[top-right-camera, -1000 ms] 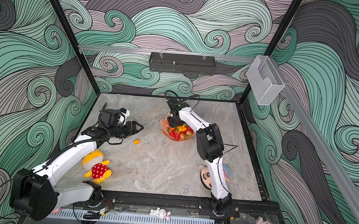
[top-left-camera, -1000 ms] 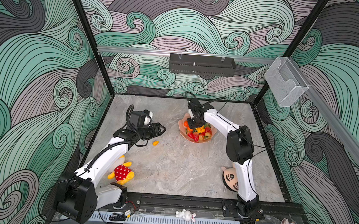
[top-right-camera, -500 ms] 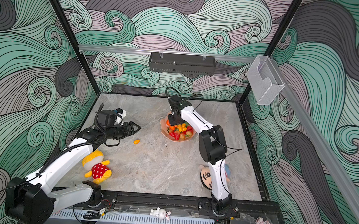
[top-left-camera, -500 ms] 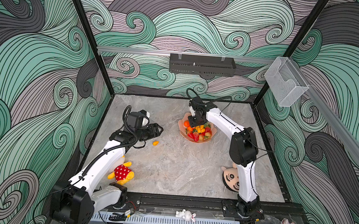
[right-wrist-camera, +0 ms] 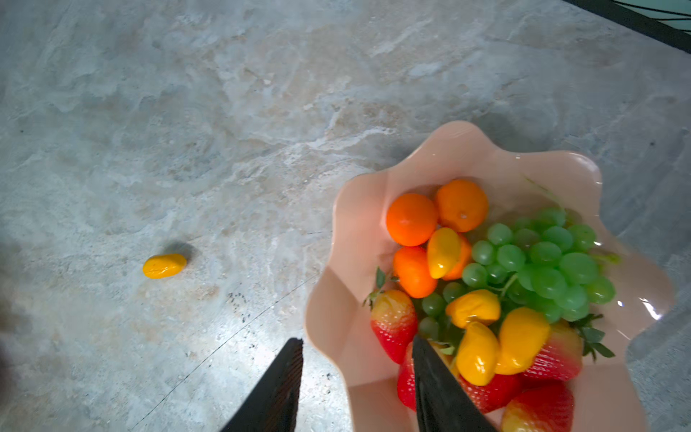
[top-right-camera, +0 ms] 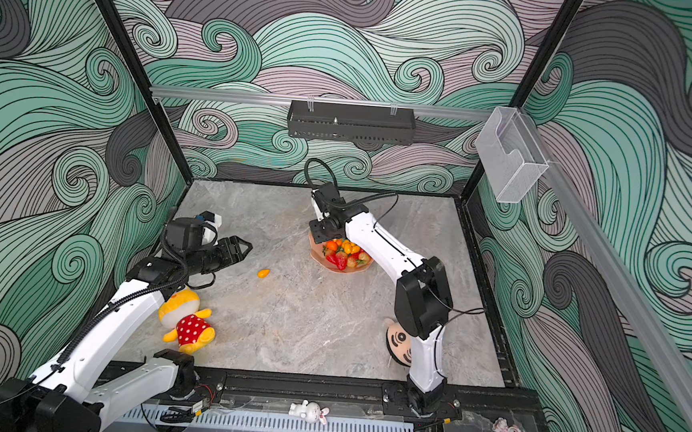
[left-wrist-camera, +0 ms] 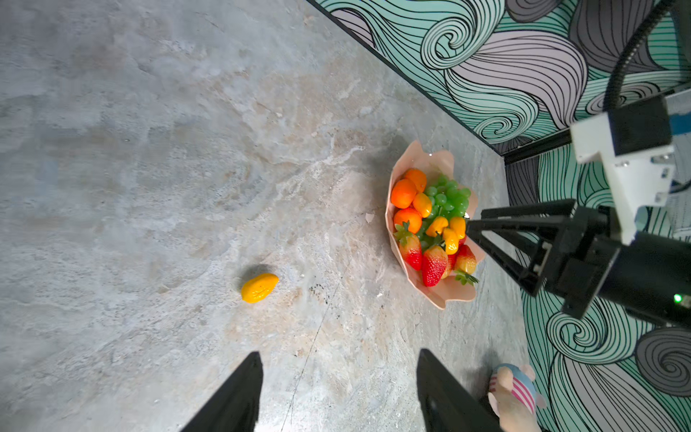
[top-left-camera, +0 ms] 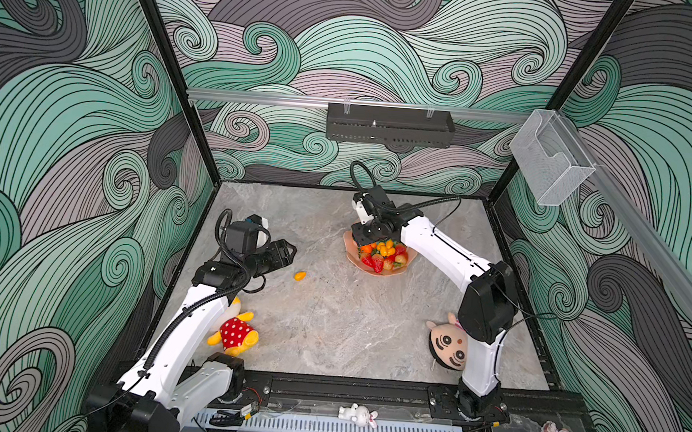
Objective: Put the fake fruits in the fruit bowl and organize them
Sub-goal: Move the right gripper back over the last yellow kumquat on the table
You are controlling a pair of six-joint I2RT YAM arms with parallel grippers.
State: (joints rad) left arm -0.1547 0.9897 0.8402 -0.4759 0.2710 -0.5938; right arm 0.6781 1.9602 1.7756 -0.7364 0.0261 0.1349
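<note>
The pale pink scalloped fruit bowl (top-left-camera: 348,242) (top-right-camera: 315,257) stands right of the table's middle, holding green grapes (right-wrist-camera: 542,262), tangerines (right-wrist-camera: 411,218), kumquats (right-wrist-camera: 475,306) and strawberries (right-wrist-camera: 392,321). One kumquat (top-left-camera: 299,276) (top-right-camera: 263,273) (left-wrist-camera: 259,287) (right-wrist-camera: 164,266) lies alone on the table, left of the bowl. My right gripper (right-wrist-camera: 357,342) (top-left-camera: 362,243) hangs open above the bowl's left rim (right-wrist-camera: 355,224), one finger outside it and one over the strawberries. Left of the loose kumquat, my left gripper (left-wrist-camera: 338,359) (top-left-camera: 290,248) is open and empty, a short way from the fruit.
A yellow plush in a red polka-dot top (top-left-camera: 234,332) lies by the left arm. A round-faced doll (top-left-camera: 447,349) lies by the right arm's base. A white mesh box (top-left-camera: 548,160) hangs on the right wall and a black tray (top-left-camera: 388,124) on the back rail.
My right gripper's jaws have widened over the bowl and moved slightly toward the back. My left gripper has drawn back a little to the left. The loose kumquat has stayed put.
</note>
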